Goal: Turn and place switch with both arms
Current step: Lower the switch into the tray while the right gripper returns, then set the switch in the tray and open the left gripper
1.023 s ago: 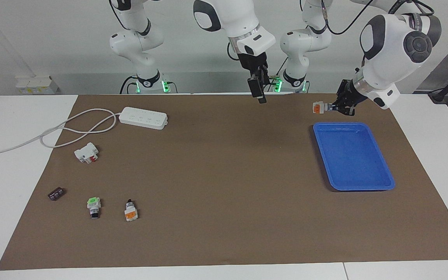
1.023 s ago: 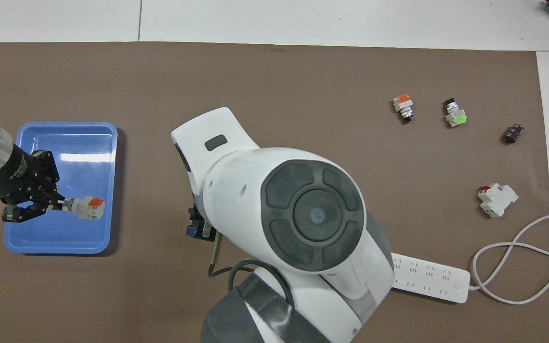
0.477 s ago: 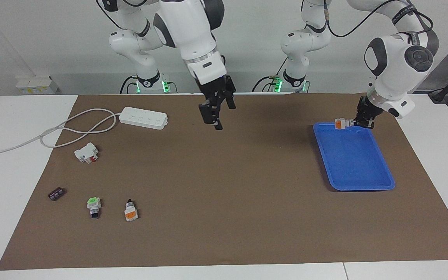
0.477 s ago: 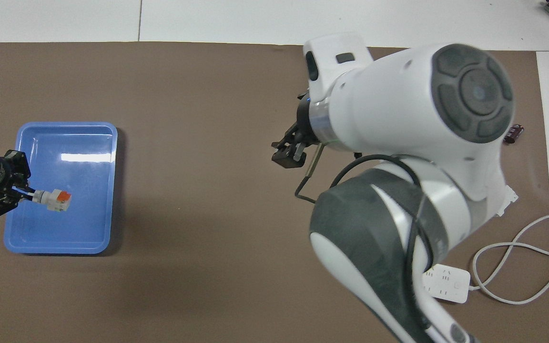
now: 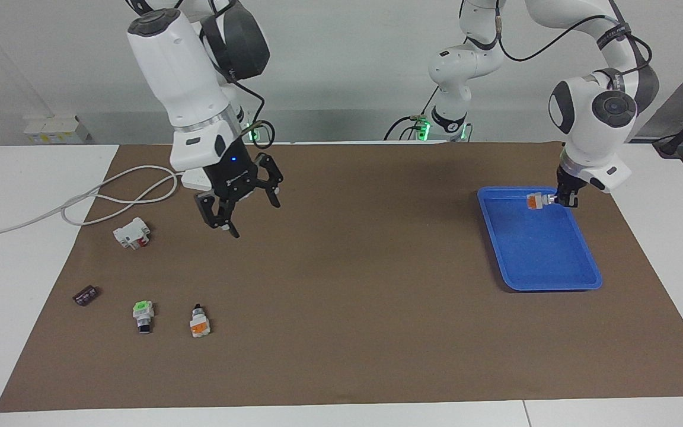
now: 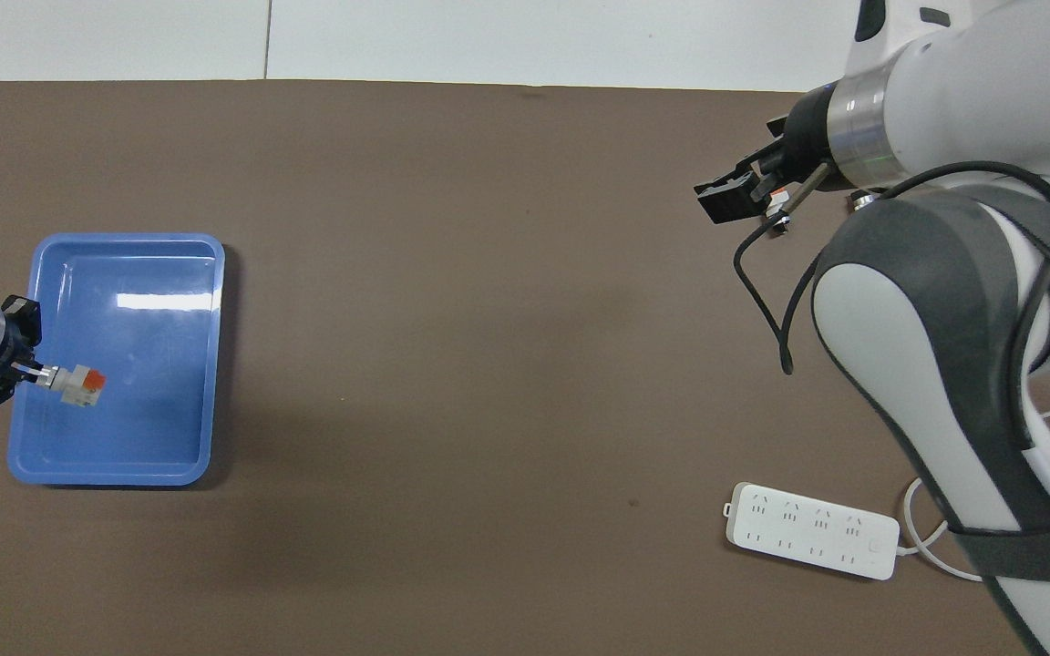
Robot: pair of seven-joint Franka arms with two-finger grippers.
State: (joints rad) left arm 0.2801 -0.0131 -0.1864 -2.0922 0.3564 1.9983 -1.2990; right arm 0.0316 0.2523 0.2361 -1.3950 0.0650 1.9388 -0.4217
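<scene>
My left gripper [image 5: 550,200] is shut on the knob end of a white switch with an orange-red face [image 5: 534,201]. It holds the switch sideways, low over the blue tray [image 5: 546,255], above the tray's part nearest the robots. In the overhead view the held switch [image 6: 81,384] is over the tray [image 6: 133,437], at the tip of the left gripper [image 6: 35,373]. A second, similar switch with an orange face [image 5: 199,324] lies on the brown mat toward the right arm's end. My right gripper [image 5: 248,212] is open and empty, up over the mat toward the second switch; it also shows in the overhead view [image 6: 748,200].
A white block with a red part [image 5: 132,232], a green-capped switch [image 5: 142,314] and a small dark cylinder [image 5: 85,295] lie on the mat at the right arm's end. A white power strip [image 6: 812,542] and its looped cable [image 5: 80,204] lie nearer the robots.
My right arm has swung from the table's middle toward its own end, and its gripper has stayed wide open. My left gripper has lowered the switch from beside the tray to over the tray.
</scene>
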